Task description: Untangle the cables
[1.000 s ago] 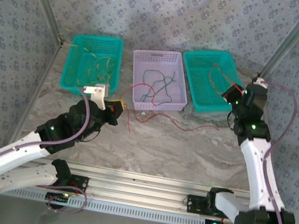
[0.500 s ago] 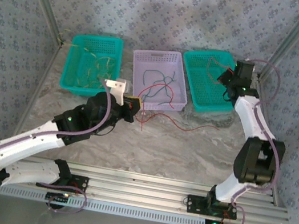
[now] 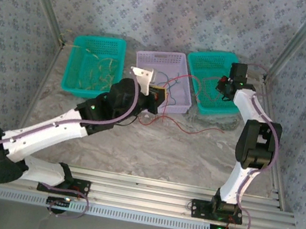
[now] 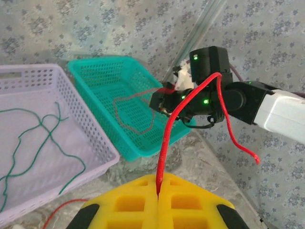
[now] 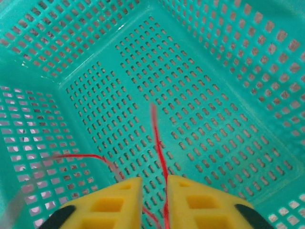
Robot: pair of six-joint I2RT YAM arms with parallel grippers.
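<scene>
Left arm has swung forward to the lilac basket's (image 3: 151,55) near edge, left gripper (image 4: 157,185) pinched tight on the red cable (image 4: 164,138), while the right gripper (image 5: 154,183), jaws slightly parted around a red strand (image 5: 157,138) in the teal basket (image 5: 228,38), should let go fully before the left pulls.

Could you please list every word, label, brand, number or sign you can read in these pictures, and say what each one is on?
None: no text can be read anywhere. The left teal basket, lilac basket and right teal basket are plain plastic mesh; the yellow pads of the left pincer and right pincer carry no print; the wall shows a floral pattern, no letters.
</scene>
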